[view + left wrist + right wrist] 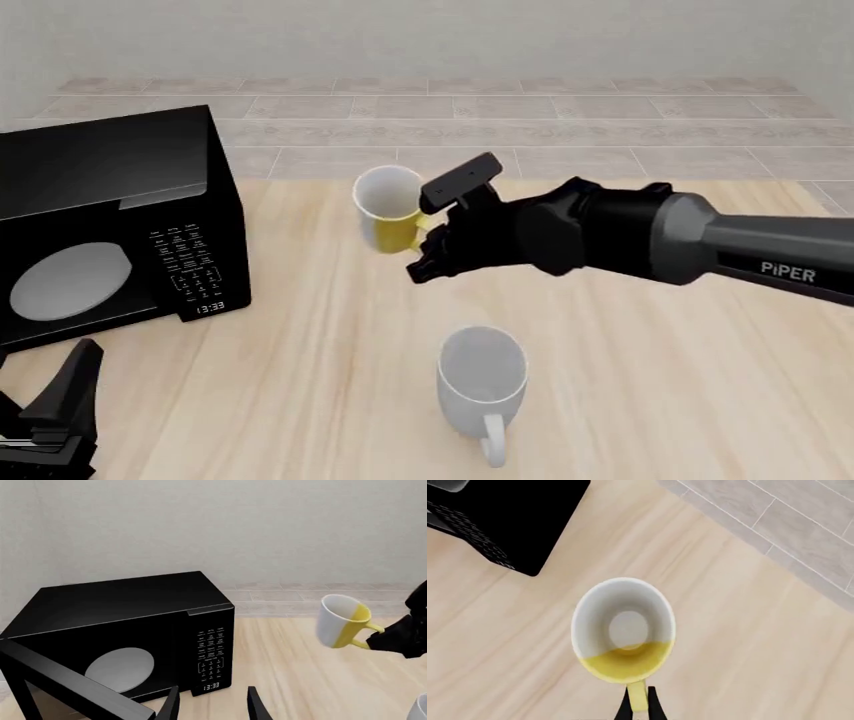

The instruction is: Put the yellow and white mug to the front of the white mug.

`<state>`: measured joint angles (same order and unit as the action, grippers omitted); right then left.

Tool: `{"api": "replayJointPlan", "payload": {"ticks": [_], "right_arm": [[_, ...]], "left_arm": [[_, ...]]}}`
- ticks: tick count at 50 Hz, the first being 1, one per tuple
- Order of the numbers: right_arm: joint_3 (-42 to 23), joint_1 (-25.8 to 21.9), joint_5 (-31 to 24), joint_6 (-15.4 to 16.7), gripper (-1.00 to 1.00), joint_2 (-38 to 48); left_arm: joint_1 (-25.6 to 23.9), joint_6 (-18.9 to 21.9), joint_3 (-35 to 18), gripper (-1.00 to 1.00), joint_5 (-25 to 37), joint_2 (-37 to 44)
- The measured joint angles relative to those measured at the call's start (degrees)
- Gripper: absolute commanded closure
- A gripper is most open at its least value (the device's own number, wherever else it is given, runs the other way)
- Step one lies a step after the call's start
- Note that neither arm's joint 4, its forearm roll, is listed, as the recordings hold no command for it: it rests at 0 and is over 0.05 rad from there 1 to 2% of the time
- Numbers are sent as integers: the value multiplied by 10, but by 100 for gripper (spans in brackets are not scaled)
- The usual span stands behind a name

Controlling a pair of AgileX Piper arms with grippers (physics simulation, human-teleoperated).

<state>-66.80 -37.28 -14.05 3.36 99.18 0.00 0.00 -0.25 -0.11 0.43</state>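
- Yellow-handled, the yellow and white mug (384, 208) hangs lifted in the upper middle of the front view, roughly upright; the right gripper (637, 706) has its fingers pinched together on the handle.
- White mug (482, 379) stands upright on the wooden table (694, 380), lower centre of the front view, well apart from the carried mug.
- Left gripper (212, 705) waits with fingers apart at the lower left, near the black microwave (114, 215), holding nothing.
- Judged step: carrying, placement not yet done.
- Next move likely calls for bringing the mug to the white mug's front side, lowering it, then releasing clear of the white mug.
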Motion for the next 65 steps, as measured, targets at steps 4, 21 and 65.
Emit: {"api": "replayJointPlan", "payload": {"ticks": [4, 21, 65], "right_arm": [[6, 12, 4, 2, 100, -2], [26, 53, 26, 1, 100, 11], [58, 115, 60, 2, 100, 63]], "left_arm": [[0, 0, 0, -100, 0, 0], [0, 0, 0, -100, 0, 0], [0, 0, 0, -100, 0, 0]]}}
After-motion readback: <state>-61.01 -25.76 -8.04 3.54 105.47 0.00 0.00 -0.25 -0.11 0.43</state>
